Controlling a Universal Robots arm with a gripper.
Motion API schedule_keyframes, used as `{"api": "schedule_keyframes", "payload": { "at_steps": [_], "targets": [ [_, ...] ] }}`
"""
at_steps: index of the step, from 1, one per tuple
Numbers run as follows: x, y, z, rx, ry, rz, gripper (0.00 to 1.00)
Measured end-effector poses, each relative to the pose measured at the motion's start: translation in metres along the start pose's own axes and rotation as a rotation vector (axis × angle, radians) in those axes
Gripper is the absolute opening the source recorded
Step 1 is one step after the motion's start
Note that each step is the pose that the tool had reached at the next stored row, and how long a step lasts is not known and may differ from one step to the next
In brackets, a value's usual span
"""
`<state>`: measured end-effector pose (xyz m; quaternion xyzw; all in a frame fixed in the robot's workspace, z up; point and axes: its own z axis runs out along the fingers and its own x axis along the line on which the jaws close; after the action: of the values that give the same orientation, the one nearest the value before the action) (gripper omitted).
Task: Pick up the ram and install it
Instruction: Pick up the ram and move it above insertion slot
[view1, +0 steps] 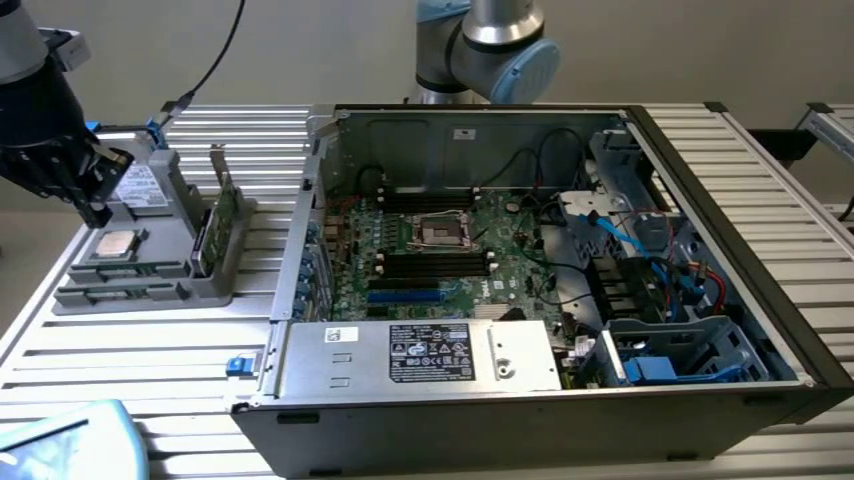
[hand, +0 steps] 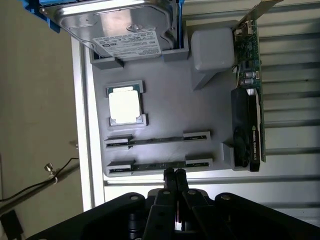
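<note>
Matt grey plastic tray (hand: 170, 110), shiny metal processor chip (hand: 125, 106), ribbed bare-metal table (view1: 134, 350), matt black fingers (hand: 170, 179)

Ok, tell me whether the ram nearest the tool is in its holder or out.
In. The ram sits on edge between its slot's end blocks in the gray tray; the shut tool holds nothing.

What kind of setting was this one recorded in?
Probably a robotics lab bench for computer assembly: an open desktop PC case with motherboard exposed, a gray fixture tray holding a hard drive and processor, on a slatted aluminium table.
</note>
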<state>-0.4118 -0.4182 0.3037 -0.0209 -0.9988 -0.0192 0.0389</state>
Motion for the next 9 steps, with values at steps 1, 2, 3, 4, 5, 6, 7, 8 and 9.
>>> {"api": "schedule_keyframes", "payload": {
  "at_steps": [1, 2, 3, 4, 5, 6, 7, 8, 9],
  "targets": [
    [0.0, 0.0, 0.0002, 0.0014, 0.0006, -0.018, 0.1],
    [0.0, 0.0, 0.0003, 0.0029, 0.0013, -0.036, 0.1],
    [0.0, 0.0, 0.0005, 0.0043, 0.0019, -0.055, 0.1],
    [-0.0001, 0.0, 0.0007, 0.0056, 0.0025, -0.072, 0.1],
    [-0.0001, 0.0, 0.0009, 0.0071, 0.0032, -0.091, 0.1],
    [-0.0001, 0.0, 0.001, 0.0086, 0.0039, -0.109, 0.1],
    [-0.0001, 0.0, 0.0011, 0.0099, 0.0046, -0.126, 0.1],
    [-0.0001, -0.0001, 0.0013, 0.0114, 0.0052, -0.144, 0.1],
    [-0.0001, 0.0, 0.0014, 0.0127, 0.0058, -0.162, 0.1]
  ]
}}
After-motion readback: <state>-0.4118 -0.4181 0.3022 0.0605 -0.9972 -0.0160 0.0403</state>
